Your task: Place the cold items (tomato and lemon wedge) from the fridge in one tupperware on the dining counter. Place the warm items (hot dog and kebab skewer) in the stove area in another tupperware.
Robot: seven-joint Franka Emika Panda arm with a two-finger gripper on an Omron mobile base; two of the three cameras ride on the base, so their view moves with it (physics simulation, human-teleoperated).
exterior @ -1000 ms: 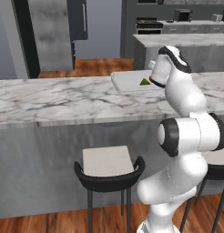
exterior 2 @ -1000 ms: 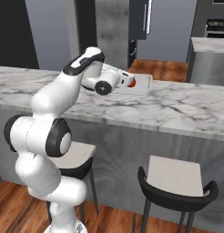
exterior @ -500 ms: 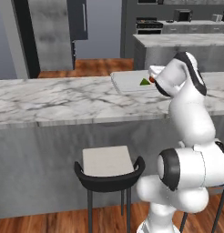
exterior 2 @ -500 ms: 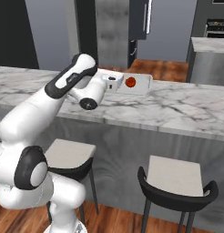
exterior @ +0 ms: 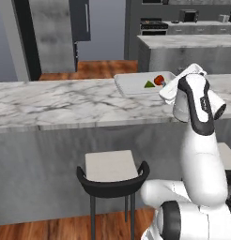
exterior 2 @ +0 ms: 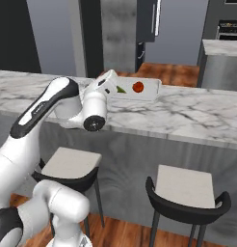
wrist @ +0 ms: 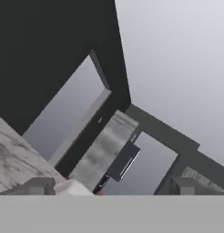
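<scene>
On the dining counter [exterior: 65, 101] [exterior 2: 197, 113] lies a shallow pale tupperware [exterior: 131, 84] [exterior 2: 151, 89]. Inside it the red tomato [exterior: 158, 80] [exterior 2: 138, 87] sits beside the yellow-green lemon wedge [exterior: 149, 85] [exterior 2: 121, 89]. My gripper [exterior 2: 105, 83] [exterior: 181, 81] hovers just off the tray's near edge, lifted above the counter and holding nothing. In the hand view the gripper [wrist: 111, 187] is open, its dark fingertips [wrist: 38, 185] wide apart, looking up past the marble edge at the dark fridge [wrist: 50, 54]. The hot dog and kebab skewer are out of view.
Black-framed stools [exterior: 112, 171] [exterior 2: 188, 190] [exterior 2: 70, 164] stand under the counter's overhang in front of me. The fridge door with a grey handle [exterior: 82, 21] is beyond the counter. A marble-topped block [exterior: 188, 42] and the black range [exterior: 155, 26] stand at the back right.
The hand has drawn back from over the tray and lifted, and the arm has folded back. Tomato and lemon wedge stay in the tray. The jaws stay open.
</scene>
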